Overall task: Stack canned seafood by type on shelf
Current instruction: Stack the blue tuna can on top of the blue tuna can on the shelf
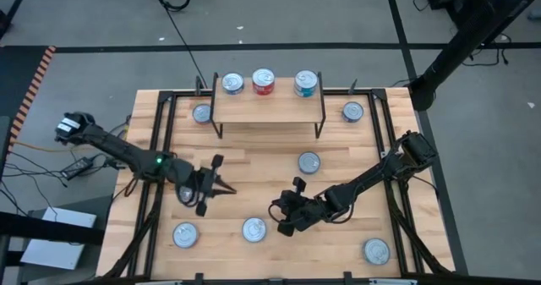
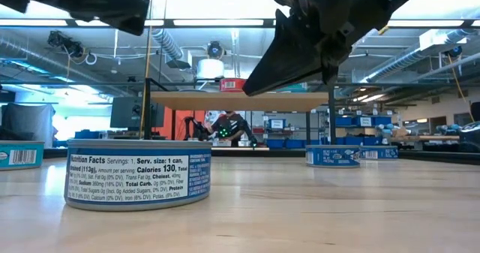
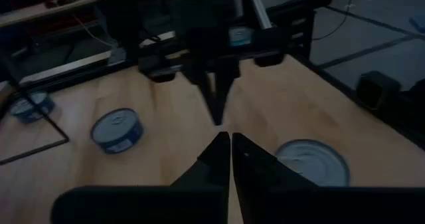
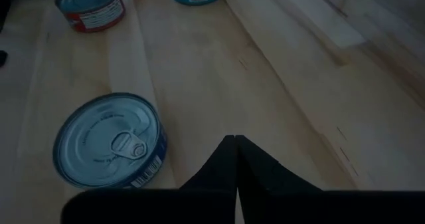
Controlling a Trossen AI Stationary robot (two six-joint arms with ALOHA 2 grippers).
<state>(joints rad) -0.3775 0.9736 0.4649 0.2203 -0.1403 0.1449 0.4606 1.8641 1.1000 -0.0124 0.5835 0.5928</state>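
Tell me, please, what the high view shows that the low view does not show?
Only the high view shows three tins on the shelf: blue, red, teal. Only the low view shows the nutrition label on the nearest tin and the room behind. Both show the shelf, the wooden table and loose tins.

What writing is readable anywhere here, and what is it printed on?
On the nearest tin in the low view:
"Nutrition Facts"
"Servings: 1, Serv. size: 1 can"
"Calories 130"
"Total Carb. 0g (0% DV)"
Its finer lines are too small to read.
The labels of the farther tins and those on the shelf are unreadable.
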